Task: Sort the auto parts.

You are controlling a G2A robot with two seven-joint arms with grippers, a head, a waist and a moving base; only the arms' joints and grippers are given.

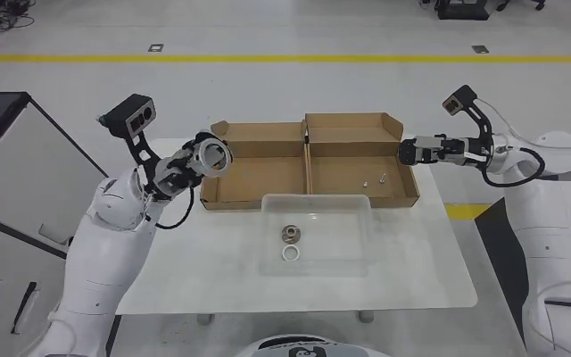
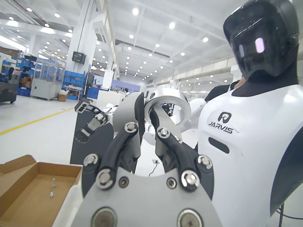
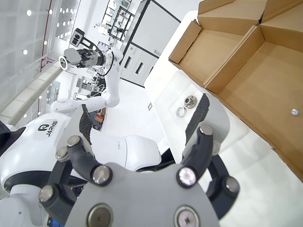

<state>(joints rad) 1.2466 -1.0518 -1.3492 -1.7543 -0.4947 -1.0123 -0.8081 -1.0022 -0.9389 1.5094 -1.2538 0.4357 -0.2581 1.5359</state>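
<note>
Pale grey floor (image 1: 268,89); yellow line (image 1: 285,58); round ceiling lights (image 2: 135,11).

White table (image 1: 419,263) on a pale floor, with a yellow line (image 1: 268,59) painted across behind it. Dark-framed cabinet (image 1: 36,170) stands just beside the table.

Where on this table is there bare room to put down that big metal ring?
The left cardboard box is bare throughout. The right cardboard box is free except for two small metal parts near its outer end. The clear bin is crowded only at one end, around the flanged part and small ring. Bare table flanks the bin.
</note>
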